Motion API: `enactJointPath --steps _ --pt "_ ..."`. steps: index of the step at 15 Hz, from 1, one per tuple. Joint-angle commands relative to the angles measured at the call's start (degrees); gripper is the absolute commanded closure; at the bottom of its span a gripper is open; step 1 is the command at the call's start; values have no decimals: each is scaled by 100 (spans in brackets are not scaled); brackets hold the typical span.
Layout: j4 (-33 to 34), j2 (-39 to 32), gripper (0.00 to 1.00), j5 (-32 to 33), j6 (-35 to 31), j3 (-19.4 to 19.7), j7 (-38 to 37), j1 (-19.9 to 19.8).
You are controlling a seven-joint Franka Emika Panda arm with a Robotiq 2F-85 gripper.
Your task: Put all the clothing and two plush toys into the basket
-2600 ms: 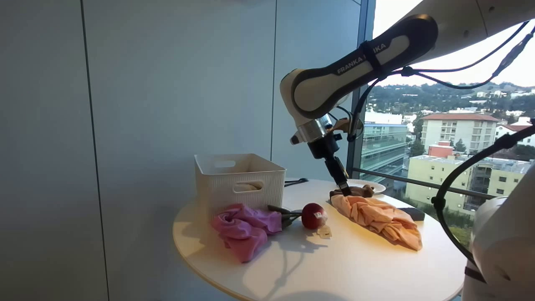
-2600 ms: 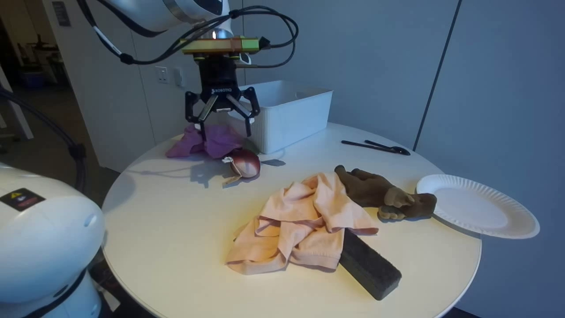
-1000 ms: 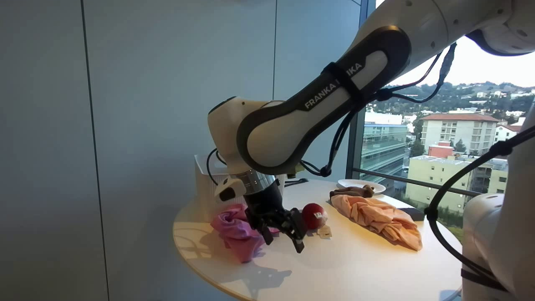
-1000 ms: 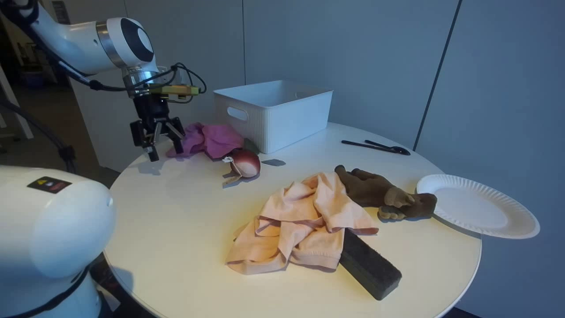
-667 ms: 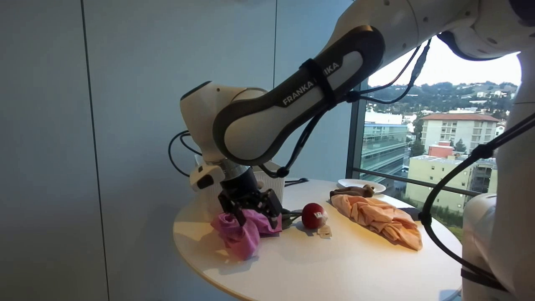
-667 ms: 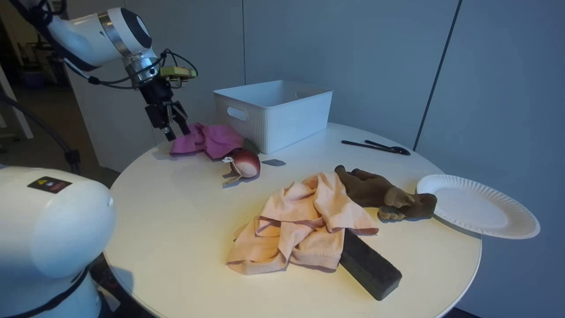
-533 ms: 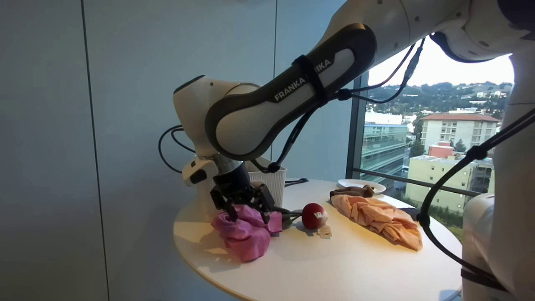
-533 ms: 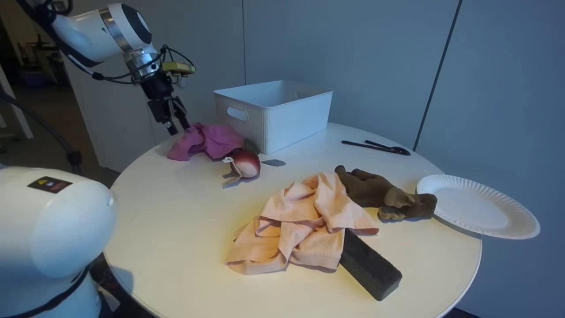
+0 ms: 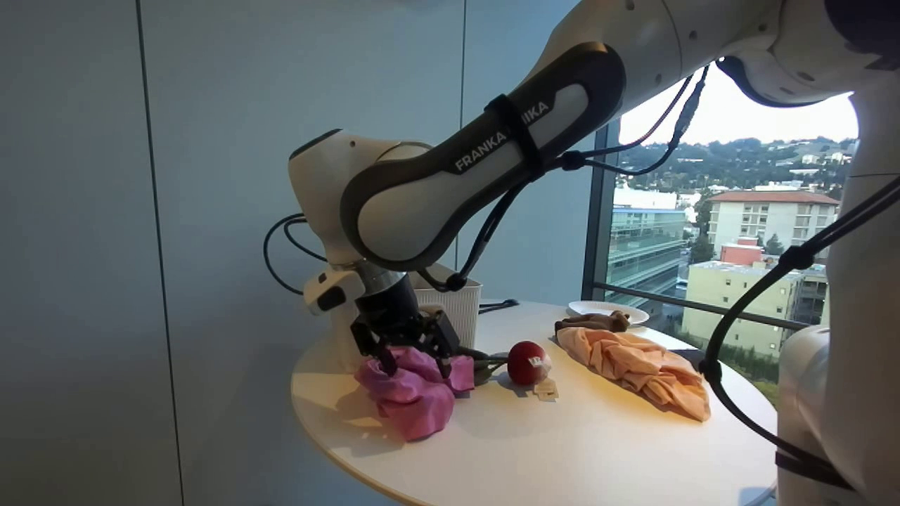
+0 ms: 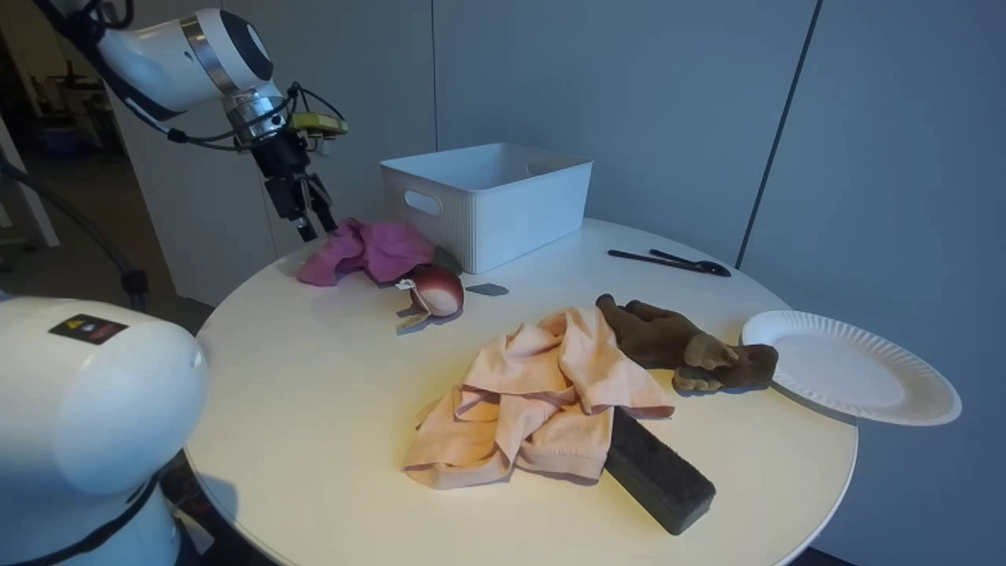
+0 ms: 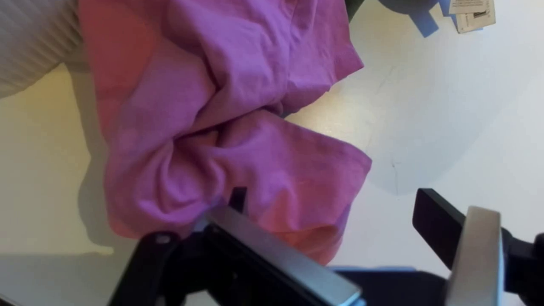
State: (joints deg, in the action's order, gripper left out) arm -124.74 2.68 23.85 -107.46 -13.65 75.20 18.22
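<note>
Pink cloth (image 9: 415, 404) crumpled on the left of the table (image 10: 314, 377), just beside the basket (image 10: 523, 224) and outside it. Pincer (image 11: 330, 194) tilted above, spread wide apart; in the wrist view, one side over the pink cloth, the other over the table. Touching the folds or just clear of them: cannot tell which. At the far side of the table, basket upright, white, ribbed, open on top. Right of the pink cloth, red toy (image 10: 438, 292), round, with a tag (image 9: 546, 391) on the near side and green leaves (image 9: 484, 370) reaching toward the pink cloth. Farther right, orange cloth (image 10: 542, 393) in loose folds, on the table, well apart from the basket. Touching it on the right in an exterior view, brown toy (image 10: 656, 336), lying down, one end at the rim of a white plate (image 10: 857, 369). Plate partly past the edge of the table. At the near right in an exterior view, black block (image 10: 660, 475), far end under the orange cloth. Right of the basket, two black utensils (image 10: 656, 260) side by side, near the far edge of the table.
</note>
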Motion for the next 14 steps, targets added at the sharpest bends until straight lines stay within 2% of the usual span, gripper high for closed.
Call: enactJointPath --steps 1,5,8,9,10,14 --pt "200 -235 0 -713 -148 72 1179 -176" --pt "368 -546 0 -1213 -286 263 2757 -489" --pt "571 -810 0 -1304 7 323 3873 -698" --pt "629 -905 25 -1414 74 331 4182 -758" --pt "634 -939 25 -1596 84 323 4518 -812" --pt "807 -1034 56 -2220 404 294 5743 -975"
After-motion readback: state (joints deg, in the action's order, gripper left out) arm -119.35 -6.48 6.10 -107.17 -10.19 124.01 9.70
